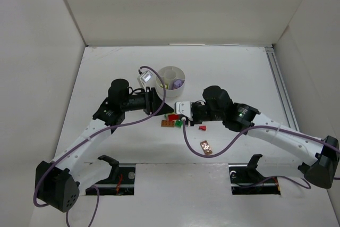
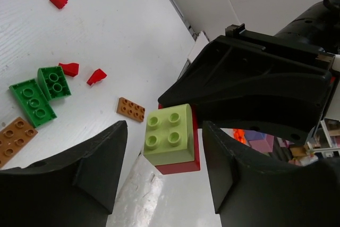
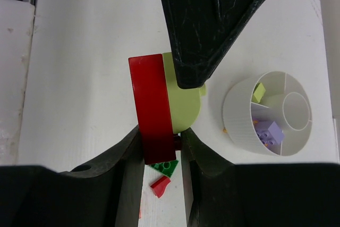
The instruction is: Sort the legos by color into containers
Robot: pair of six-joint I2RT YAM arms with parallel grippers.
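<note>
Where the two arms meet in the top view, the held red brick shows between the grippers. Right gripper [image 3: 161,134]: jaws drawn to a narrow gap, pinching the lower end of a red brick [image 3: 153,104] that stands on edge. A pale yellow-green brick [image 3: 186,107] is stuck to the red brick's face at 3 o'clock. Left gripper [image 2: 164,142]: jaws partly open, one finger on each side of the same stack, with bare gaps on both sides in its own view. In the right wrist view a left finger [image 3: 212,25] covers the yellow-green brick's corner at 1 o'clock; I cannot tell whether they touch. The white dish [image 3: 239,115] sits at 3 o'clock of the stack, near but apart. Light purple bricks [image 3: 268,131] lie in the wedge at 7 o'clock of its central cup [image 3: 295,111], and a small yellow-green piece [image 3: 259,92] lies in the wedge at 10 o'clock. Loose on the table [image 2: 106,25] are two green bricks [image 2: 33,99], an orange-brown plate [image 2: 131,109] and three small red pieces [image 2: 69,68]. A second orange-brown plate [image 2: 13,137] is cut off by the frame edge and the left finger. A green piece [image 3: 166,167] and a red piece [image 3: 159,185] are half hidden between the right fingers.
</note>
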